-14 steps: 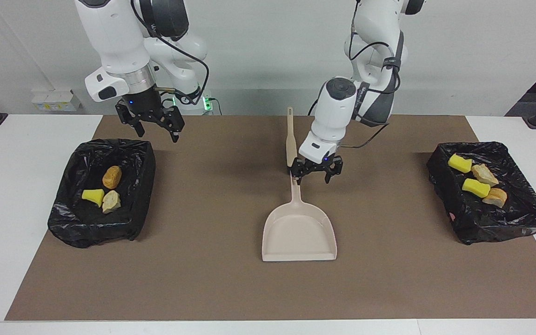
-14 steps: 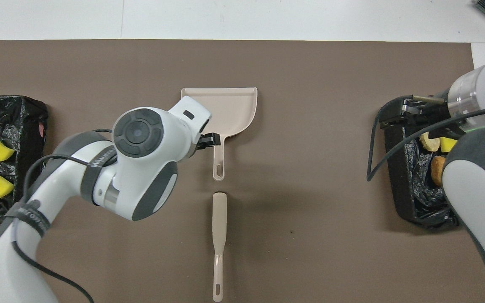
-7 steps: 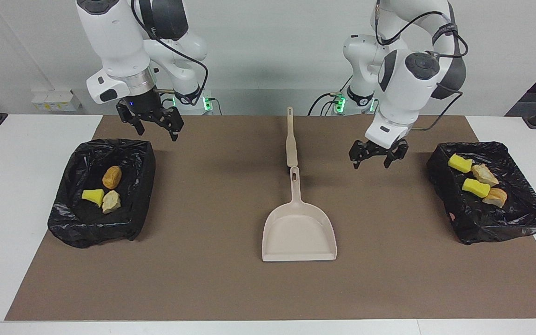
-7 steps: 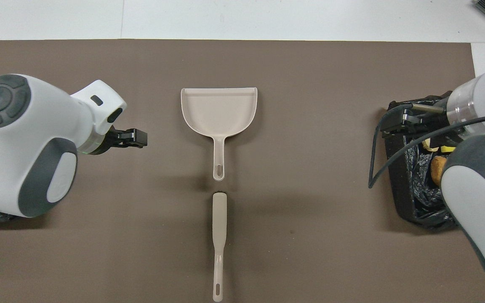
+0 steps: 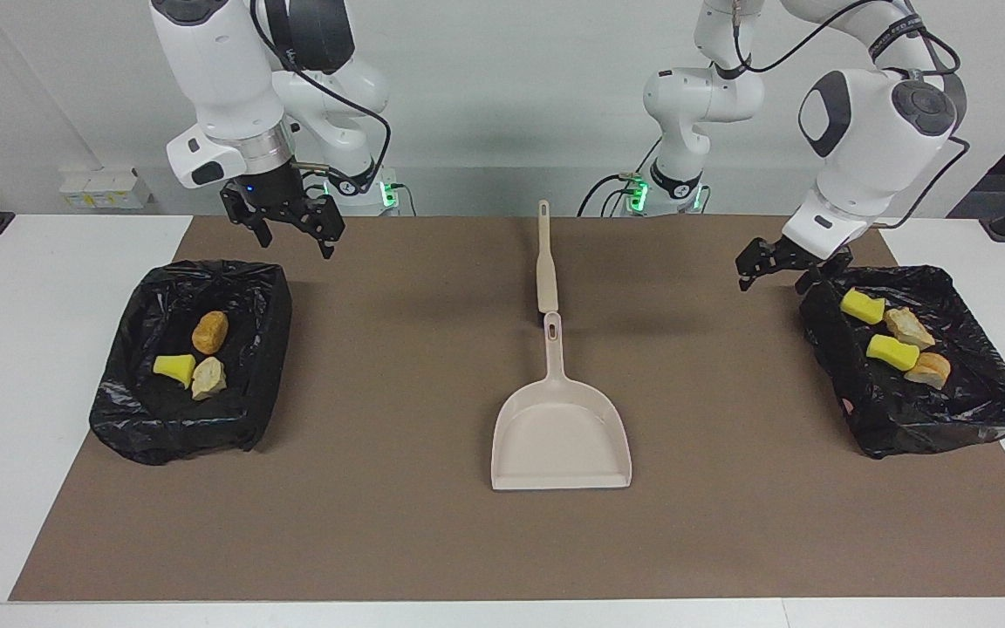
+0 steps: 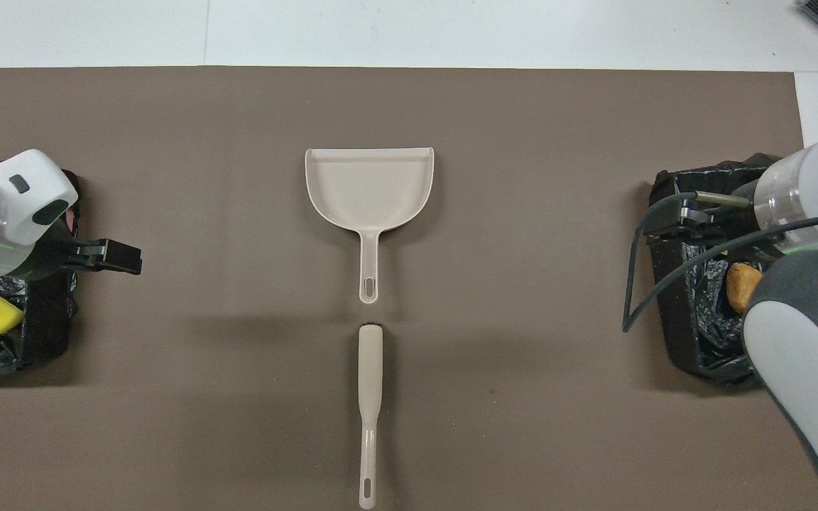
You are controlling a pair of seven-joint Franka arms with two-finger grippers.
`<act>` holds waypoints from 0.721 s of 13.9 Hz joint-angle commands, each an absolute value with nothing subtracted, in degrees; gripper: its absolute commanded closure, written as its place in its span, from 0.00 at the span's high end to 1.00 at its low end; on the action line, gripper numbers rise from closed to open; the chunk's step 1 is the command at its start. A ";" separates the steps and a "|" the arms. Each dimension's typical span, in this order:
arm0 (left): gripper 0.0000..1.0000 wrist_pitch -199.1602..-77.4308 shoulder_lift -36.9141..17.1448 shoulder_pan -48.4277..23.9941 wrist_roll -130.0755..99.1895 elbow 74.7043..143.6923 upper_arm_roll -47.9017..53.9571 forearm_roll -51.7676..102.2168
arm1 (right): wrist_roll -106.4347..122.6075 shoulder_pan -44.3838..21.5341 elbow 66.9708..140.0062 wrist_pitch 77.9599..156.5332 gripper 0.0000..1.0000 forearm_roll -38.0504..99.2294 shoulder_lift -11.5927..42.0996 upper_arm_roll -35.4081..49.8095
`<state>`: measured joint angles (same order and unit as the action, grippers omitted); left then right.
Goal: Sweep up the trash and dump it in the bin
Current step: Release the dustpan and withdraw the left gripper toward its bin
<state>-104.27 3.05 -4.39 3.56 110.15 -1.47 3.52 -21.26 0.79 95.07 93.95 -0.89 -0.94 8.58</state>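
Note:
The trash lies in two black bag-lined bins. The bin (image 5: 162,432) at the right arm's end holds a brown lump (image 5: 210,331), a yellow piece (image 5: 174,367) and a beige lump (image 5: 208,378). The bin (image 5: 934,427) at the left arm's end holds several yellow and bread-like scraps (image 5: 892,351). My left gripper (image 5: 777,272) hangs open and empty over that bin's inner rim, also seen as the left gripper (image 6: 114,255) from overhead. My right gripper (image 5: 289,235) hangs open and empty near its bin's inner rim.
A beige dustpan (image 5: 561,436) lies mid-mat with its handle toward the robots. A beige brush (image 5: 545,270) lies in line with it, nearer to the robots. A brown mat (image 5: 398,541) covers the white table.
The left gripper left the dustpan's handle and swung, open and empty, toward the bin at its own end. The right gripper sank slightly. Dustpan and brush stayed put.

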 commanded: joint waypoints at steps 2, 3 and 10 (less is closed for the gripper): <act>1.00 -100.64 8.08 1.21 7.98 111.36 -0.88 4.39 | -20.92 0.70 96.59 95.54 1.00 -1.49 -2.11 8.35; 1.00 -99.50 8.78 2.45 10.52 110.31 -0.97 4.39 | -21.00 0.79 96.59 95.54 1.00 -1.49 -2.02 8.35; 1.00 -86.23 8.44 2.64 12.57 94.23 -2.02 3.78 | -21.18 0.79 96.42 95.54 1.00 -1.41 -1.85 8.35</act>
<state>-89.08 9.85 2.80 12.59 98.12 -2.19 3.60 -21.26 0.79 95.09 94.31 -0.89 -0.94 8.56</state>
